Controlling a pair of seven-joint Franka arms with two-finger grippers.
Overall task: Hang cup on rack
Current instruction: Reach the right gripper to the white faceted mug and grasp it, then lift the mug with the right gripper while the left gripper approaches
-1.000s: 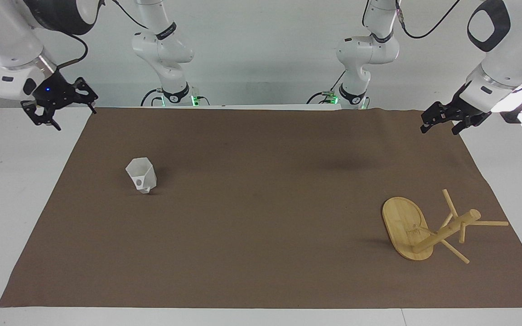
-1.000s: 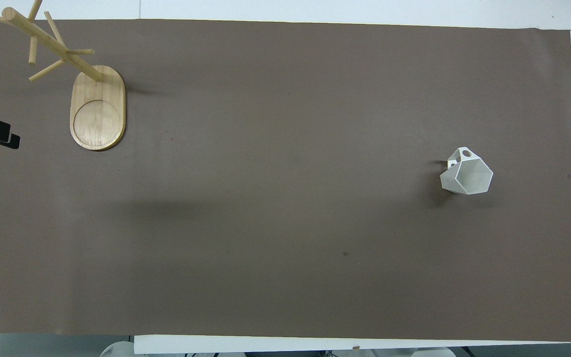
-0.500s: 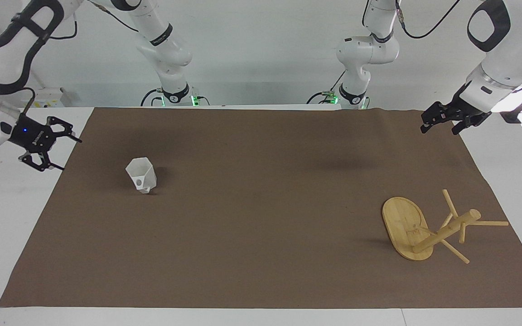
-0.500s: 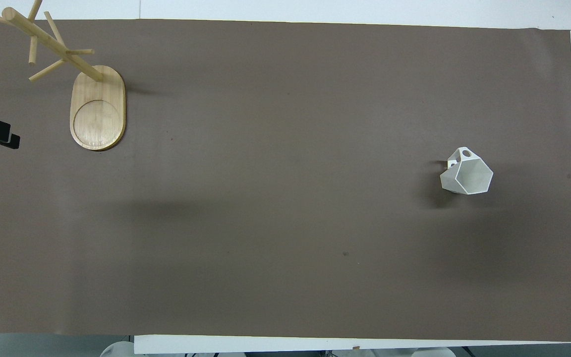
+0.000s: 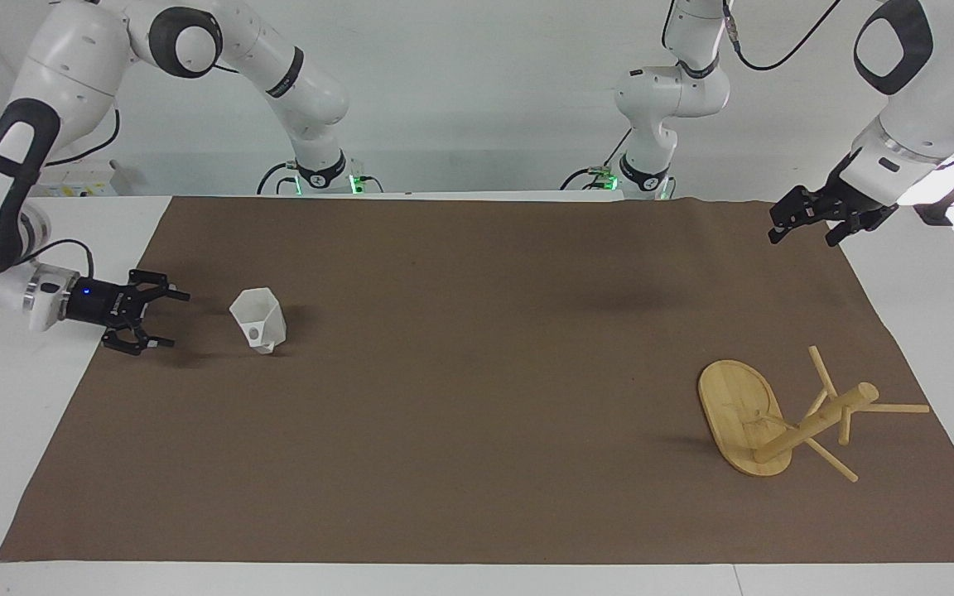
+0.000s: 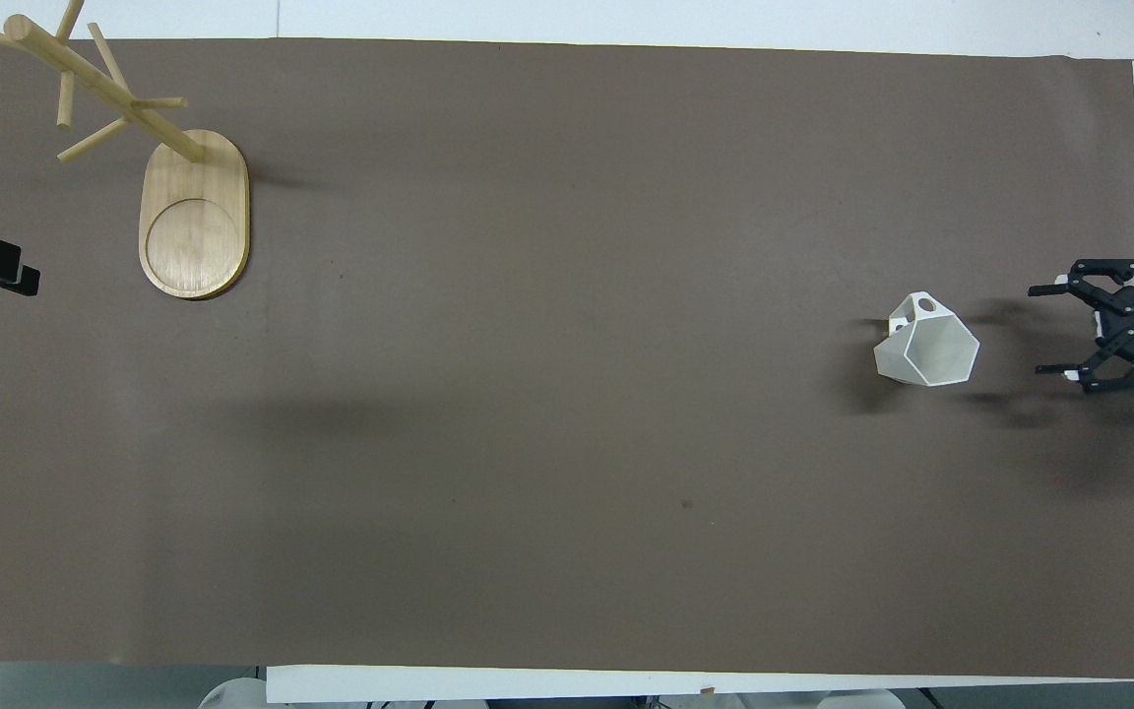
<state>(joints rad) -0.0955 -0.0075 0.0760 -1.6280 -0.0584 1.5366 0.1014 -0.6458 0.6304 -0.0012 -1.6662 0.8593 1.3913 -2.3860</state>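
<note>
The white faceted cup (image 5: 259, 319) stands upright on the brown mat toward the right arm's end of the table, and it also shows in the overhead view (image 6: 926, 340). My right gripper (image 5: 179, 319) is open and empty. It lies level, low over the mat's edge, its fingers pointing at the cup with a gap between; it shows in the overhead view too (image 6: 1036, 331). The bamboo rack (image 5: 808, 418) stands toward the left arm's end, farther from the robots than the cup (image 6: 114, 94). My left gripper (image 5: 801, 239) is open and waits raised over the mat's corner.
The brown mat (image 5: 477, 372) covers most of the white table (image 5: 21, 397). The rack's oval base (image 6: 195, 212) and several pegs (image 6: 85, 148) take up the mat's corner at the left arm's end.
My right gripper has come down from high over the table's end and moved in toward the cup, turning level. The cup, rack and left arm have not moved.
</note>
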